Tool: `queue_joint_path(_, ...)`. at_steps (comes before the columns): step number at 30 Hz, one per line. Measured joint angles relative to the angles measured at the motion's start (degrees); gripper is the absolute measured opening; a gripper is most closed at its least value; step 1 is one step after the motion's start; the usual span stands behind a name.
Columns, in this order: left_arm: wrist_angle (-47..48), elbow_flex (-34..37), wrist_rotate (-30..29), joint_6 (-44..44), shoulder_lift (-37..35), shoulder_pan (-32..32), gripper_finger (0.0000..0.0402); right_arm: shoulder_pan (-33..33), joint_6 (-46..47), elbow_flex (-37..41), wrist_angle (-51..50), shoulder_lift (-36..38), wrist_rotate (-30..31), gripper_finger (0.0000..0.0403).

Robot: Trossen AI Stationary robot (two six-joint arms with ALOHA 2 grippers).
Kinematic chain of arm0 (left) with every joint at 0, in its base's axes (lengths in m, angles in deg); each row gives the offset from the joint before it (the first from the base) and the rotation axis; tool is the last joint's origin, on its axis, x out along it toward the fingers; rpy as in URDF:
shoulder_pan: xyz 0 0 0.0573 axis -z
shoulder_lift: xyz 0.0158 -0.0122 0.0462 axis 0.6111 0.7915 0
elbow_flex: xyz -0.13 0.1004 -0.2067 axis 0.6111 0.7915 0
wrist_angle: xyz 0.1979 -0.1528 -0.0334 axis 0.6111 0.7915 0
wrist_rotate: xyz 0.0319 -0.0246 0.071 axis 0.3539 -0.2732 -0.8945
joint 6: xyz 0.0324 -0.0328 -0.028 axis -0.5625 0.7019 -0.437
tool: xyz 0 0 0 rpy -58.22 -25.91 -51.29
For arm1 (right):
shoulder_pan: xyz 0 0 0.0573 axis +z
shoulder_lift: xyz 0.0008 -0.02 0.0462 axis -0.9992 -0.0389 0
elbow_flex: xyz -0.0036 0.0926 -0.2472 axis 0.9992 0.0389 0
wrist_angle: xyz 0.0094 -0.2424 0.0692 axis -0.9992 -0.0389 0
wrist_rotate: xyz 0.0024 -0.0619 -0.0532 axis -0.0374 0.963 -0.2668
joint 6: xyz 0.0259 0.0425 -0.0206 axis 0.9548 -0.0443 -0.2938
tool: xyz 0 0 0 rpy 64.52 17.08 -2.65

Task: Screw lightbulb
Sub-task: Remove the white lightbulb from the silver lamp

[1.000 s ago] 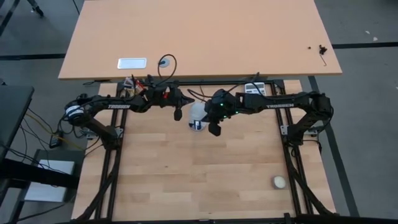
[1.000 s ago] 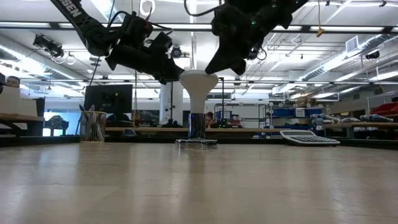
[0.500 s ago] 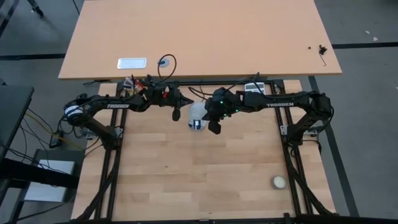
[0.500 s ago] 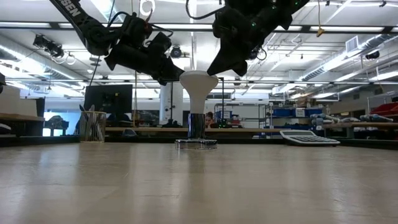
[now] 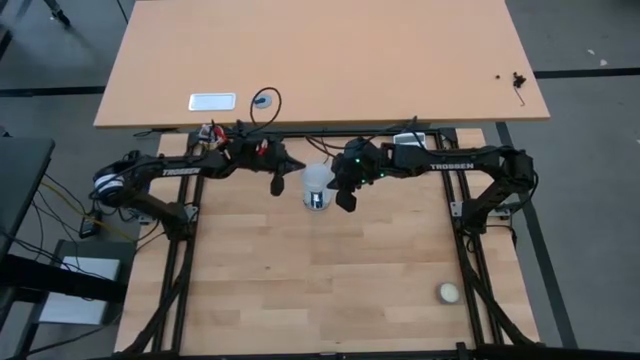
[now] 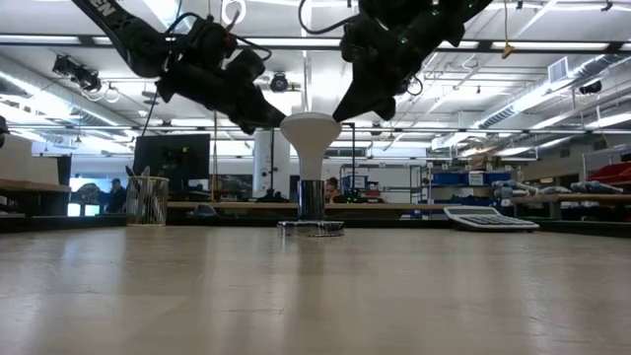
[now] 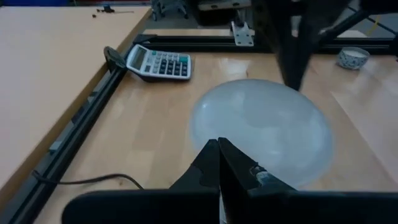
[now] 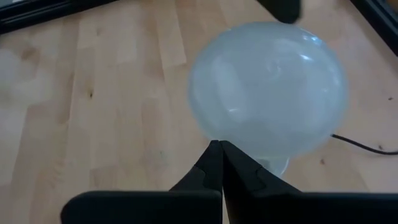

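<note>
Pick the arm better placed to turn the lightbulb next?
Right, probably. The right gripper sits against the lightbulb dome, fingers shut; the left gripper is also shut but slightly clear of it. The bulb stands upright in the socket.

I count one lightbulb (image 5: 317, 180), standing upright on one socket disc (image 6: 311, 228). One small patterned bowl lies apart near the table's corner. I see one calculator (image 7: 157, 61), one mesh cup (image 6: 146, 199), and one white plate (image 5: 212, 101) on the far desk. My own grippers number two: left gripper (image 5: 279, 186), right gripper (image 5: 345, 202).
</note>
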Motion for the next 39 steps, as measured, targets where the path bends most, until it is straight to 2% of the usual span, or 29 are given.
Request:
queue_joint_path(5,1.88,0.06,0.18,0.26,-0.80,0.96,0.0000,-0.62,-0.17,0.01,-0.67,0.04,1.01,0.0009)
queue_joint_path(8,2.83,0.06,0.57,0.36,-0.93,2.05,0.0000,-1.05,-0.48,0.04,-1.46,0.07,4.24,0.0009)
queue_joint_path(10,2.76,0.06,3.24,0.59,-0.93,3.09,0.0000,-1.83,-0.63,0.09,-0.63,0.21,7.94,0.0009)
queue_joint_path(13,2.31,0.07,5.31,0.88,-0.57,5.20,0.0000,-2.75,-0.61,0.27,-0.70,-0.39,9.88,0.0009)
queue_joint_path(21,2.96,0.40,-2.21,0.36,-1.17,7.69,0.0000,-4.22,-2.46,0.11,-1.02,0.94,8.53,0.0009)
queue_joint_path(31,-1.87,0.11,-2.91,1.62,-3.95,5.83,0.0000,-2.77,-2.49,0.09,-2.44,5.85,7.62,0.0009)
queue_joint_path(36,-4.51,0.15,-2.53,2.96,-3.93,3.49,0.0000,0.39,-1.88,0.09,-2.85,5.94,2.89,0.0009)
queue_joint_path(39,-5.55,0.15,-2.55,4.07,-3.93,1.28,0.0000,2.63,-1.79,0.09,-2.68,5.77,2.05,0.0009)
